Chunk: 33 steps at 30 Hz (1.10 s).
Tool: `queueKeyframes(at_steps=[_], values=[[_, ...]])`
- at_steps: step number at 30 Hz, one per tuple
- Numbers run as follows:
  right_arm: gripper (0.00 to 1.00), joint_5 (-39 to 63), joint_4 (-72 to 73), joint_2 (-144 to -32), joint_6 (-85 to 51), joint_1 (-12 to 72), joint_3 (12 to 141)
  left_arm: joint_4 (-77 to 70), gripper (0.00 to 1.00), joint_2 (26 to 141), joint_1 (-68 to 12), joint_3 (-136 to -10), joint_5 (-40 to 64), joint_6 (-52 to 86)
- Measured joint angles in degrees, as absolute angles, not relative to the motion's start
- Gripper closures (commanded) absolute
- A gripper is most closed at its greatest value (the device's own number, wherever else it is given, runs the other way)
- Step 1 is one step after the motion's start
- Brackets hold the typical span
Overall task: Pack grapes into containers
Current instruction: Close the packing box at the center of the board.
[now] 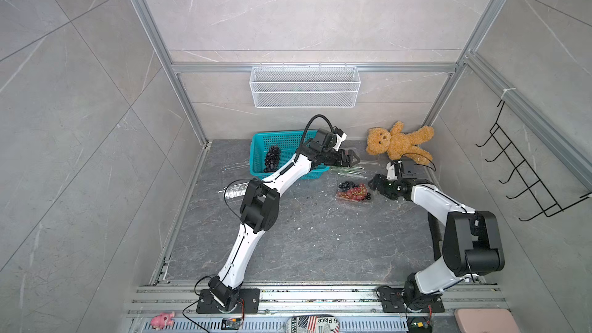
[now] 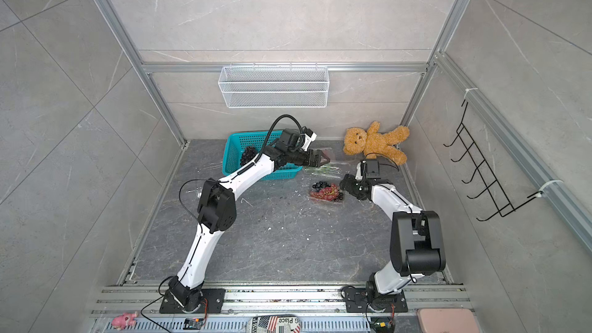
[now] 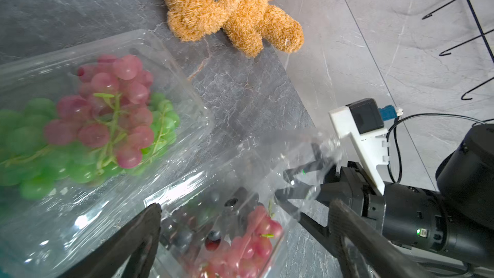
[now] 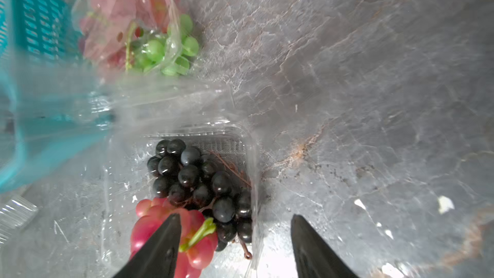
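Observation:
A clear container on the dark floor holds dark grapes and reddish grapes. Its lid stands raised. My right gripper is open at the container's right end, its jaws straddling the wall, touching nothing I can make out. My left gripper is wide open and empty over a second container, which holds green grapes and pink grapes. More dark grapes lie in the teal basket.
A third clear container lies left of my left arm, partly hidden by it. A brown teddy bear lies in the back right corner. A white wire basket hangs on the back wall and a black hook rack on the right wall.

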<state>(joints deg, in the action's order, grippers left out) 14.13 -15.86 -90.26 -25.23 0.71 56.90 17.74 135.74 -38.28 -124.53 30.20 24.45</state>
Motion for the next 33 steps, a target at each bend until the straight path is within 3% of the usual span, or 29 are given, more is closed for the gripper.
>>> queueKeyframes(at_steps=[10,20,33], values=[[0.01,14.7,-22.6,-77.5,-24.7,-0.3,58.9,15.4,0.01,132.9,-39.0,-118.1,30.2,24.0],[0.01,17.6,-22.9,-78.2,-25.6,-1.4,60.2,10.6,0.01,127.8,-39.7,-106.7,30.2,25.1],[0.17,24.6,-12.1,-86.2,-29.0,-1.4,47.2,6.9,0.01,124.4,-40.6,-99.4,30.1,27.2]])
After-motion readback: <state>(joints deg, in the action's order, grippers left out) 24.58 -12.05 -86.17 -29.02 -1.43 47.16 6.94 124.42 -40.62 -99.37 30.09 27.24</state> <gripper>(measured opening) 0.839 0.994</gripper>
